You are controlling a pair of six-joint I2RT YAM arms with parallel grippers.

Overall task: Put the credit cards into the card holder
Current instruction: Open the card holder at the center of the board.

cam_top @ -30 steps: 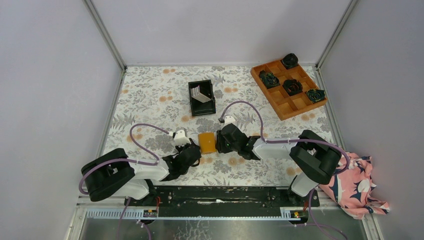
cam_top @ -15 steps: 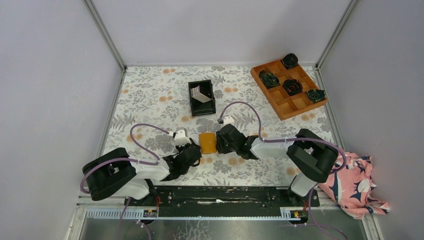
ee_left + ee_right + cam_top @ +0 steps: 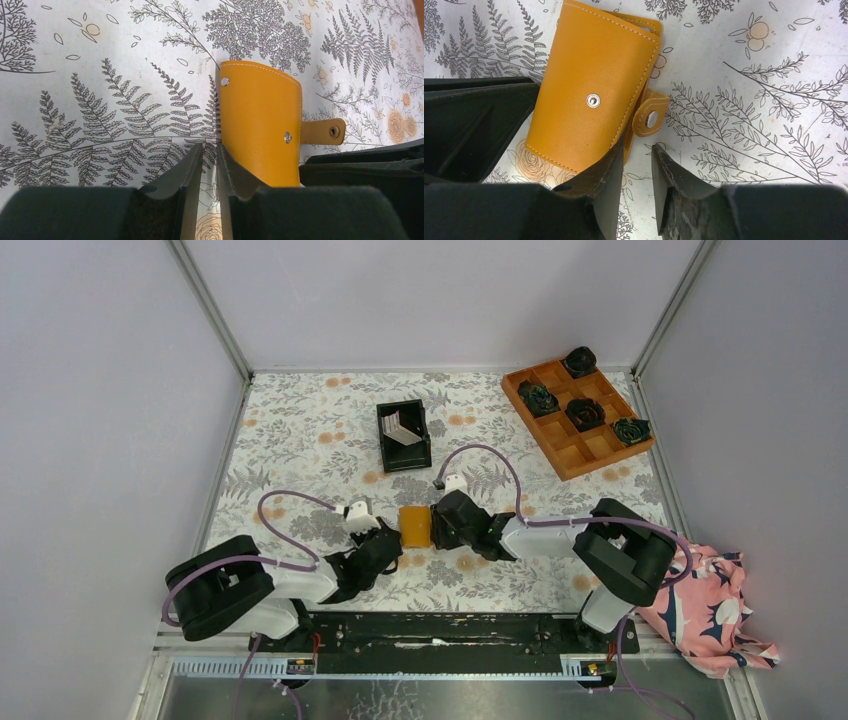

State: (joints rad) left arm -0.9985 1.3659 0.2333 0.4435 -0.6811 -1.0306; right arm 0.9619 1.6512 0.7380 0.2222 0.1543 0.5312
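Observation:
The card holder (image 3: pixel 414 525) lies folded shut on the floral tablecloth, orange-tan side up, between my two grippers. My left gripper (image 3: pixel 392 538) sits at its left edge. In the left wrist view the card holder (image 3: pixel 260 120) touches the outer side of the right finger (image 3: pixel 235 170), and the left gripper (image 3: pixel 210 146) stands open by a narrow gap with only cloth in it. My right gripper (image 3: pixel 438 526) is open at the right edge. In the right wrist view its (image 3: pixel 636 145) left finger (image 3: pixel 604 175) rests against the card holder (image 3: pixel 589 95), just short of the snap tab (image 3: pixel 650 119). Credit cards (image 3: pixel 401 428) lean inside the black bin (image 3: pixel 408 462).
An orange compartment tray (image 3: pixel 583 448) with dark rosettes sits at the back right. A pink patterned cloth (image 3: pixel 705 612) lies off the table's right side beside the right arm's base. Grey walls close in the table on three sides.
The right gripper has shifted a little left, up against the card holder. The left jaws have narrowed slightly. The card holder has barely moved.

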